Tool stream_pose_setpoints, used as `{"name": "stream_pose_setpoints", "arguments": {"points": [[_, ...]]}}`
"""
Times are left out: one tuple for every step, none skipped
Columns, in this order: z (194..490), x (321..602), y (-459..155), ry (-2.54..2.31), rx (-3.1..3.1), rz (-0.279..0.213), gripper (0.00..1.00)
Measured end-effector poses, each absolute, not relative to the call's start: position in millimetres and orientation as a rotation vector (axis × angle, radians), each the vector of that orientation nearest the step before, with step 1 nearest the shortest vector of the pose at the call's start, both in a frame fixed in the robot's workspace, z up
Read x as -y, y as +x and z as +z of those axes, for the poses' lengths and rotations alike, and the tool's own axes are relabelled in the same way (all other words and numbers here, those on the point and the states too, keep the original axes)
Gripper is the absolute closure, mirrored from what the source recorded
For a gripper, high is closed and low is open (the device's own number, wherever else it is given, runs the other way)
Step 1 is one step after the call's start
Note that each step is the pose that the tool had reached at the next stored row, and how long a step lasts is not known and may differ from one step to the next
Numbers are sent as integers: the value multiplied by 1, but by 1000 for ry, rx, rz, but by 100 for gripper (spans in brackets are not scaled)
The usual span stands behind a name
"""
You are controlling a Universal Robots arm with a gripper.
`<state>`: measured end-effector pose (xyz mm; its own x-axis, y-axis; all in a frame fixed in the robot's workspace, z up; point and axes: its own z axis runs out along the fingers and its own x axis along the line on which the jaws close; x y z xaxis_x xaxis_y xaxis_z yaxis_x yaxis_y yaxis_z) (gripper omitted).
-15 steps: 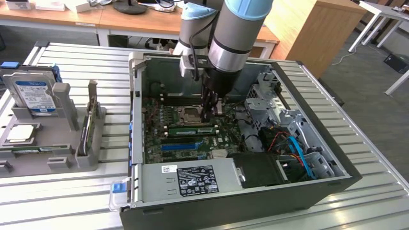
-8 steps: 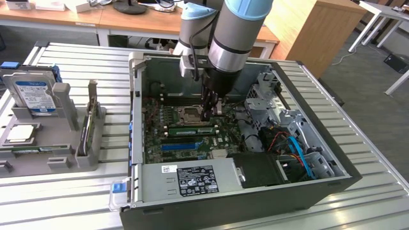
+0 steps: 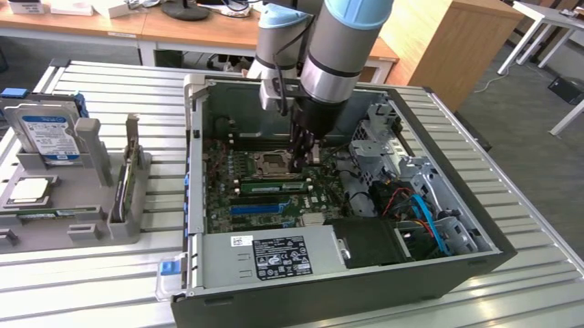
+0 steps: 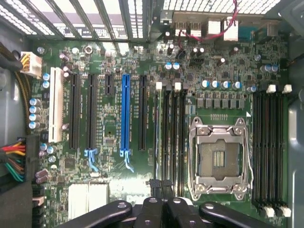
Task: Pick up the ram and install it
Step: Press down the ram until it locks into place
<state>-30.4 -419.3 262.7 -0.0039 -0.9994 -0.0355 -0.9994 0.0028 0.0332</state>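
**Robot arm reaches into open computer, jaws closed over memory slots**

A robot arm reaches down into an open computer case (image 3: 195, 171) lying on a slatted metal table (image 3: 529, 273). Its gripper (image 3: 306, 156) hangs low over the motherboard (image 3: 228, 198), just to the exterior view's right of the empty processor socket (image 3: 272, 164). The jaws are drawn tight together, with no gap showing between the black fingertips (image 4: 153, 186). From the wrist view they sit over one end of the bank of black memory slots (image 4: 173, 142) beside the socket; whether they touch anything there cannot be told.

The ram (image 3: 269, 186), a narrow green stick, sits in a slot on the near side of the socket, apart from the gripper in the exterior view.

Well to the exterior view's left, a grey parts tray (image 3: 91, 205) holds a hard drive (image 3: 46, 133) with a blue label standing at its far end and a card (image 3: 128, 171) with a metal bracket standing on edge.
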Motion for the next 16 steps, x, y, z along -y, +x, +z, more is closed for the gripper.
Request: {"name": "stream_pose_setpoints", "arguments": {"points": [[263, 419, -28, -2216, -2223, 76, 89], [263, 419, -26, -2216, -2223, 76, 89], [263, 419, -24, -2216, -2223, 76, 89], [263, 419, -21, -2216, -2223, 76, 89], [263, 419, -19, -2216, -2223, 76, 89], [263, 419, -17, -2216, -2223, 76, 89], [263, 419, -14, -2216, -2223, 76, 89], [263, 419, -12, -2216, -2223, 76, 89], [263, 419, -10, -2216, -2223, 76, 89], [263, 419, -9, -2216, -2223, 76, 89], [263, 419, -7, -2216, -2223, 76, 89], [263, 419, -6, -2216, -2223, 76, 89], [263, 419, -5, -2216, -2223, 76, 89], [263, 419, -4, -2216, -2223, 76, 89], [263, 419, -3, -2216, -2223, 76, 89], [263, 419, -3, -2216, -2223, 76, 89]]}}
